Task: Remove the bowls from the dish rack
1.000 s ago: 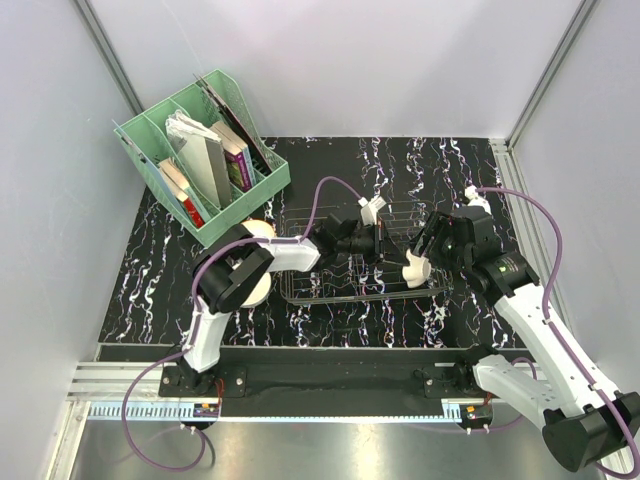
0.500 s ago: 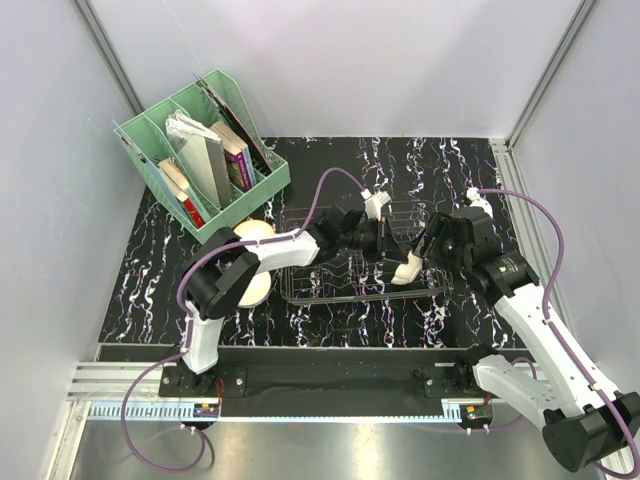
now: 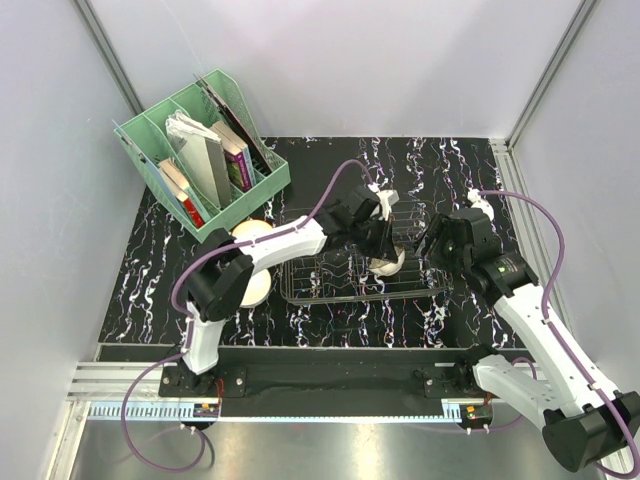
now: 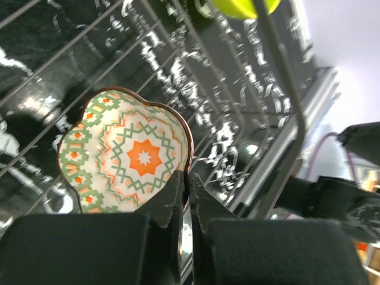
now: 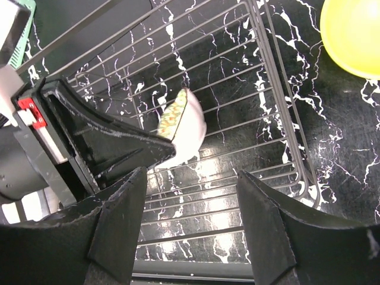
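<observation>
A small bowl with an orange and green star pattern inside and a white outside hangs tilted over the wire dish rack. My left gripper is shut on its rim, reaching in from the left. Just right of that bowl, my right gripper hovers open over the rack's right end, holding nothing. A yellow-green bowl lies on the table beyond the rack's edge. Two cream bowls sit left of the rack, partly hidden by the left arm.
A mint-green file organiser with books stands at the back left. The rack's raised wire rim runs between my right gripper and the yellow-green bowl. White walls and metal posts close in the table on three sides.
The left arm has moved slightly left over the rack and its jaws have stayed closed on the patterned bowl's rim. The bowl has shifted slightly left. The right arm has hardly moved.
</observation>
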You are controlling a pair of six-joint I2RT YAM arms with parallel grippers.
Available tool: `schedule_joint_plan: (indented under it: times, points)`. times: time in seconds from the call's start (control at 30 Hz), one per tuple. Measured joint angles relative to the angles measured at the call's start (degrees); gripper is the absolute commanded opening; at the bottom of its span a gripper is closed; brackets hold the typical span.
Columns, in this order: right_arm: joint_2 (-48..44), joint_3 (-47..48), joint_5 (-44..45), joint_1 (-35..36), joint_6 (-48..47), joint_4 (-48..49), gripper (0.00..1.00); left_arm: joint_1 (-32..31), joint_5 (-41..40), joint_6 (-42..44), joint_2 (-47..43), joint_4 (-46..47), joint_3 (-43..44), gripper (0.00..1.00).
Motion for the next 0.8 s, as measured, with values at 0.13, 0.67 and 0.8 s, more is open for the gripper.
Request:
schedule_joint_plan:
  times: [0.13,0.67,0.8]
  points:
    - [0.42,-0.26,0.61,0.00,0.00,-0.07,0.70,-1.66,-2.84,3.19,0.02,-5.25,1.64,0.00]
    - [1.31,-0.87,1.92,0.00,-0.22,-1.36,0.71,-11.58,-15.58,11.47,2.49,-14.97,7.32,0.00]
    - [1.31,-1.07,2.54,0.00,-0.42,-2.14,0.71,-12.22,-17.35,11.65,3.61,-15.47,7.32,0.19]
